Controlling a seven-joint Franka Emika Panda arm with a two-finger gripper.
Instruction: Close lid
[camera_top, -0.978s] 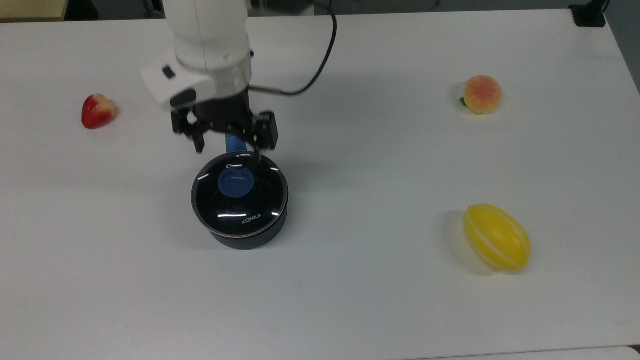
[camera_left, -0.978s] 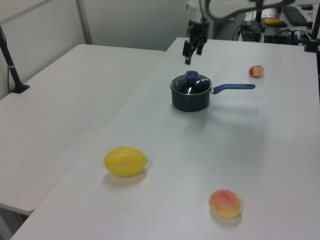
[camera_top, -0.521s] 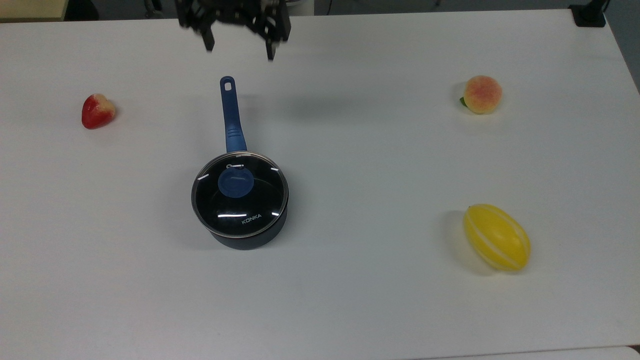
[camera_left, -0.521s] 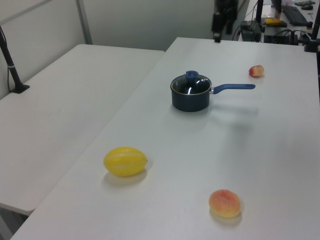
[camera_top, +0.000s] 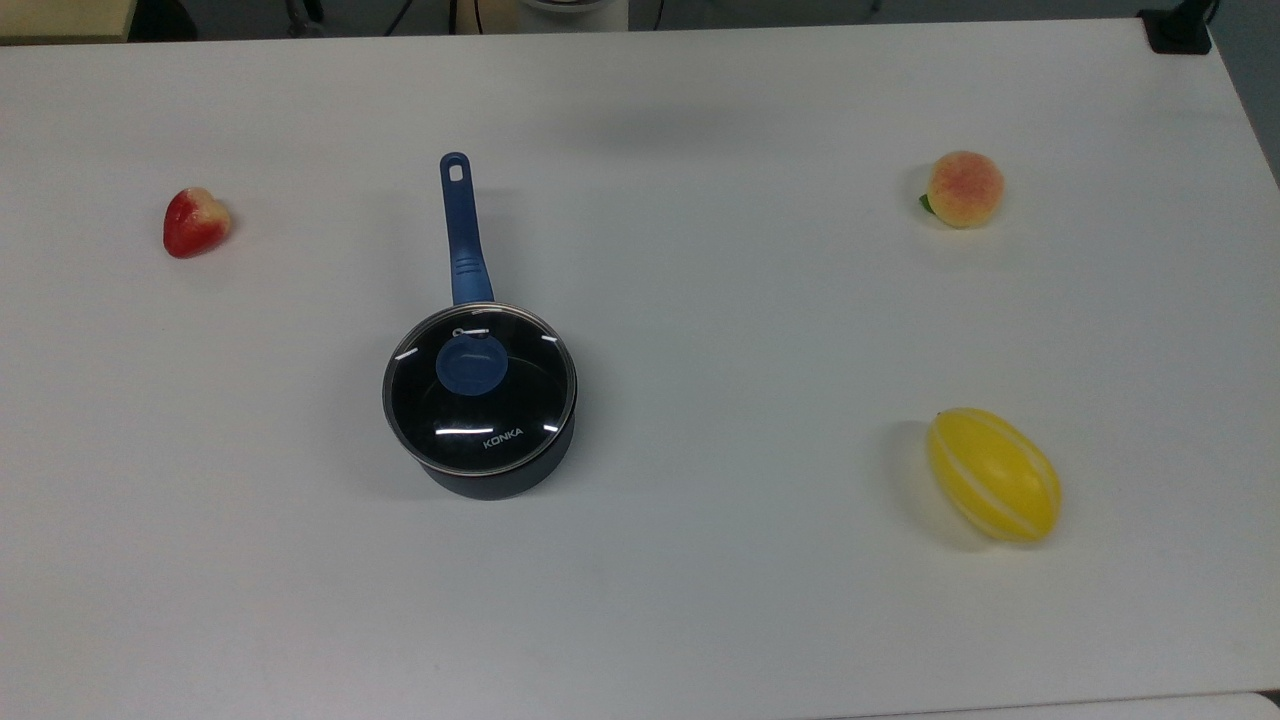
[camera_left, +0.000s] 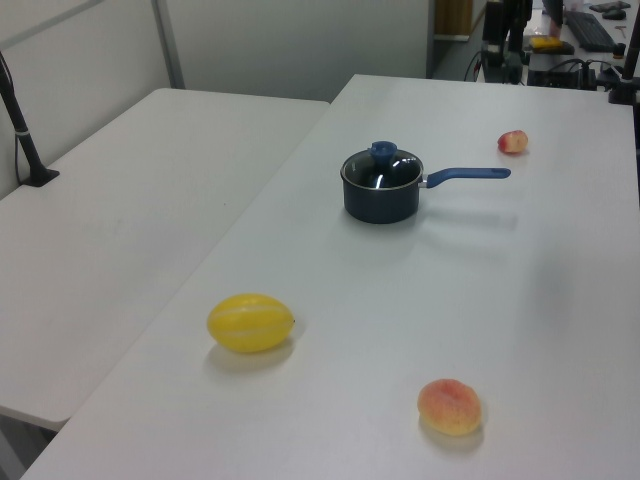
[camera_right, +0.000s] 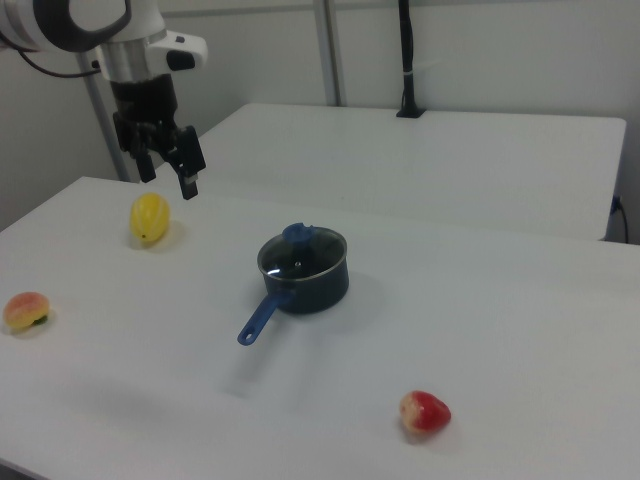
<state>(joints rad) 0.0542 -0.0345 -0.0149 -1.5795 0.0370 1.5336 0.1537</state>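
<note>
Lid seated on saucepan, pincer up and clear.
Counter (camera_top: 700, 620) carries the black saucepan (camera_top: 487, 462), mid-left in the top view, blue handle (camera_top: 461, 232) pointing to the far edge: that's its long axis. Lid (camera_top: 480, 388) lies flat on the rim, knob up, KONKA text at the near edge. Pincer (camera_right: 167, 167) hangs high, fingers apart, empty. Judgement: closed; just check for an even rim, no re-grasp.

robot arm (camera_right: 70, 25) cut off at right view's top-left edge, saucepan (camera_top: 495, 470) interior perhaps empty
</note>
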